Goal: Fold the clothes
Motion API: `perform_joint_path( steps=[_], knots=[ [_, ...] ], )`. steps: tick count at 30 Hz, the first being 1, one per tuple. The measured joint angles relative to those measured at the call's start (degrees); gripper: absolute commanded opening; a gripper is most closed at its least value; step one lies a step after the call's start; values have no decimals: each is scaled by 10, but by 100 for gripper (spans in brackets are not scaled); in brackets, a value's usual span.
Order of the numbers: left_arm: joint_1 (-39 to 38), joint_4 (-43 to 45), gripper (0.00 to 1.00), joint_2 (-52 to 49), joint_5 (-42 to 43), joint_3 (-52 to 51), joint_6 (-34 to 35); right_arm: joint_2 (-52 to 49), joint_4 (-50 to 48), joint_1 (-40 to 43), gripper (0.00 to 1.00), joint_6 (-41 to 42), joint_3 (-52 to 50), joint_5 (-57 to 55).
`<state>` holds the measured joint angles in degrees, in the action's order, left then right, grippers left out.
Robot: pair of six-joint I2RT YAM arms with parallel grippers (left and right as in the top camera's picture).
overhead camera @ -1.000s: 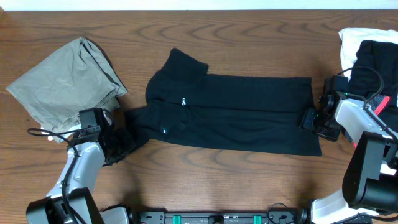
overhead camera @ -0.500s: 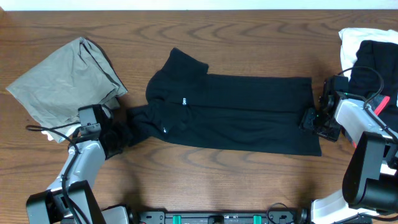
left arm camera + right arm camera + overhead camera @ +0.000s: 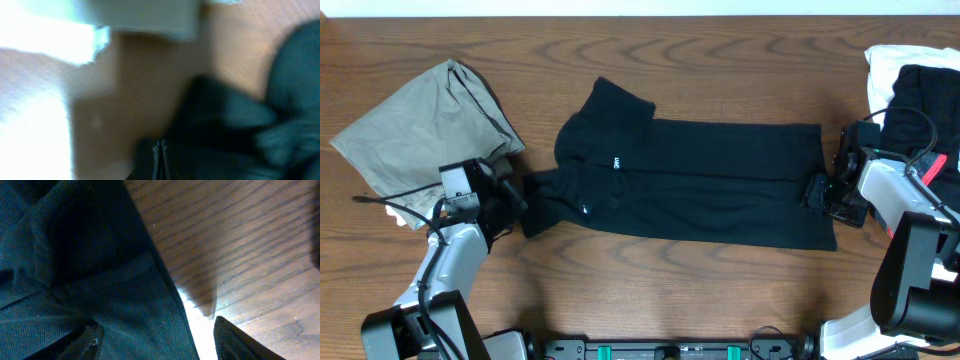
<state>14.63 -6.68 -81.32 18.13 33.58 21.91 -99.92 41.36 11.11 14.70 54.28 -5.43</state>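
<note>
Through heavy blur, the black garment (image 3: pixel 240 125) lies bunched on the wooden table (image 3: pixel 145 85), jaws closed beside it.

Black garment (image 3: pixel 720 185), olive-grey garment (image 3: pixel 415 135), wood-grain table (image 3: pixel 720 60)

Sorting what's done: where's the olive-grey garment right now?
Overhead, the olive-grey garment lies folded flat at the far left of the table, left of the black shirt and just beyond the left gripper.

Overhead evenly lit, sharp; left wrist badly blurred; right wrist tabletop (image 3: pixel 199 316) glare.
</note>
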Motion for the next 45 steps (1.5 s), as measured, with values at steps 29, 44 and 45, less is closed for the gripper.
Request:
perform_joint_path(
  steps=[29, 44, 45],
  knots=[
    [-121, -142, 6, -83, 61, 49, -40, 0, -4, 54, 70, 0, 0, 13],
    [-129, -221, 9, -74, 27, 57, -29, -1, -10, 80, 71, -4, 0, 24],
    [-130, -224, 10, -72, 24, 59, -31, -1, -10, 81, 72, -6, 0, 26]
  ],
)
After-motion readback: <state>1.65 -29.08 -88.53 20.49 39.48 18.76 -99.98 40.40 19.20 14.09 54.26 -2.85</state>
